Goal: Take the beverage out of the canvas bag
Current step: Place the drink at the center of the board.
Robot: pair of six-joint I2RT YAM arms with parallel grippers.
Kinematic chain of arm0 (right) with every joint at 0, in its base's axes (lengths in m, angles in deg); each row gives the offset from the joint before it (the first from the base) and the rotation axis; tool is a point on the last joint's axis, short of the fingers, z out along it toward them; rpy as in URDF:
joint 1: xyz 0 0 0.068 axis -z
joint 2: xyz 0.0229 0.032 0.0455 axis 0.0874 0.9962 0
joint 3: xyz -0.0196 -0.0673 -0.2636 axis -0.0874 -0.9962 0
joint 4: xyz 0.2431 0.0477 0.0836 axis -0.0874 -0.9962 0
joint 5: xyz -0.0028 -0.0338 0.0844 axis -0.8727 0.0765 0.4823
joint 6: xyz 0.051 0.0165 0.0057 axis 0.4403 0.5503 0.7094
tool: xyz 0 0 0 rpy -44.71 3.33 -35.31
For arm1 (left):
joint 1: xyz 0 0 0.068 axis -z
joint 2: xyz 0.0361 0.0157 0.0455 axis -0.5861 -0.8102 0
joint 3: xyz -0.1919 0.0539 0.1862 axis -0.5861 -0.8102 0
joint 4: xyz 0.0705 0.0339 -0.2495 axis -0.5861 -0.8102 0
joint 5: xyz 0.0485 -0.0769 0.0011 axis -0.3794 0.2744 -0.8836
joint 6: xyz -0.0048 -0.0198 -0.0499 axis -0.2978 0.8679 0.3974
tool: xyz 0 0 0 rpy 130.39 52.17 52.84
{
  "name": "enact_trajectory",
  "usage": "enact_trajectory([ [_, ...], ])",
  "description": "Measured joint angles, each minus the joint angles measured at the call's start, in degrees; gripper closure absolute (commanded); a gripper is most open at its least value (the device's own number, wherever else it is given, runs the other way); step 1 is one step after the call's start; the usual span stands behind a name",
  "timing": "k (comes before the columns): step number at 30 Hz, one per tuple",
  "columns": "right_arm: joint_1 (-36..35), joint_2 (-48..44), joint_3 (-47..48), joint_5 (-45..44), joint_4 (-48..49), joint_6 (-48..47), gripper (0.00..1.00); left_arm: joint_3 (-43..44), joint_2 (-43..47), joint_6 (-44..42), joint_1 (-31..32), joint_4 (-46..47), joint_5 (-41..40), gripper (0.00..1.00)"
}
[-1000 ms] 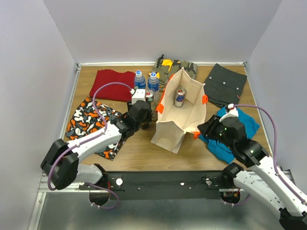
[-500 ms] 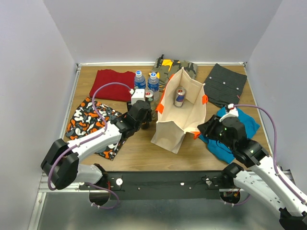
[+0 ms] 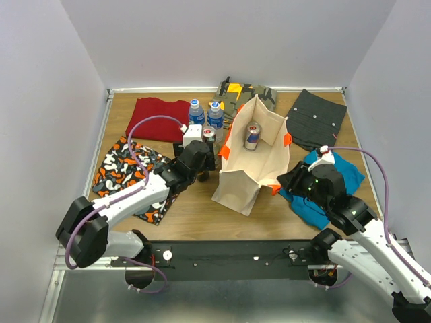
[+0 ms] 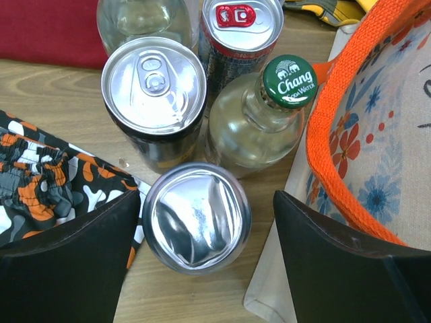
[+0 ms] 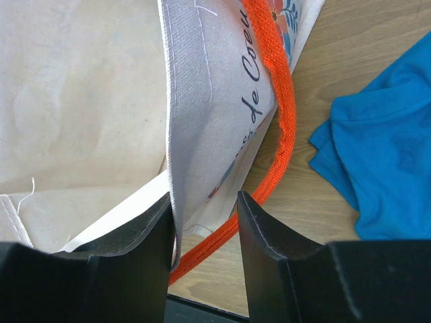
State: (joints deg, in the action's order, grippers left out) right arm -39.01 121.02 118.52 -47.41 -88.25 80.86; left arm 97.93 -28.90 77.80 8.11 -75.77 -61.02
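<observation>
The beige canvas bag with orange handles stands open mid-table, and a blue-and-silver can stands inside it. My left gripper is open just left of the bag. In the left wrist view a silver can stands between its spread fingers, untouched, with the bag's orange rim at right. My right gripper is at the bag's right wall. In the right wrist view its jaws straddle the canvas rim; the cloth rests against one finger, with a gap to the other.
A black can, a red-topped can and a green-capped glass bottle stand close beyond the silver can. Two water bottles stand behind them. Folded clothes lie around: red, patterned, camouflage, dark grey, blue.
My left gripper has opened wider, almost in place, near the group of cans and bottles. The right arm and the bag have not moved.
</observation>
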Motion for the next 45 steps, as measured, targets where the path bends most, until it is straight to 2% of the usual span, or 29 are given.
enact_trajectory([
  [10,0.0,0.0,0.0,0.0,0.02,0.0,0.51,0.9,2.86,-0.26,0.0,-2.45,-0.13,0.07],
  [19,0.0,-0.02,0.0,-0.02,0.02,0.0,0.51,4.9,9.22,-1.11,0.0,-6.38,-1.38,0.01],
  [28,0.0,-0.02,0.0,0.0,0.02,0.0,0.51,10.23,13.73,-1.97,-0.04,-10.27,-0.57,0.01],
  [35,0.0,-0.02,-0.02,0.0,0.02,0.0,0.51,20.72,11.23,-3.74,0.63,-13.4,6.99,0.01],
  [39,0.0,-0.02,0.0,0.0,0.02,0.0,0.51,22.53,10.69,-4.76,1.42,-12.5,13.33,0.01],
  [45,0.0,-0.13,-0.02,0.0,0.02,0.0,0.51,30.14,4.15,-8.09,4.17,-12.0,22.08,0.01],
])
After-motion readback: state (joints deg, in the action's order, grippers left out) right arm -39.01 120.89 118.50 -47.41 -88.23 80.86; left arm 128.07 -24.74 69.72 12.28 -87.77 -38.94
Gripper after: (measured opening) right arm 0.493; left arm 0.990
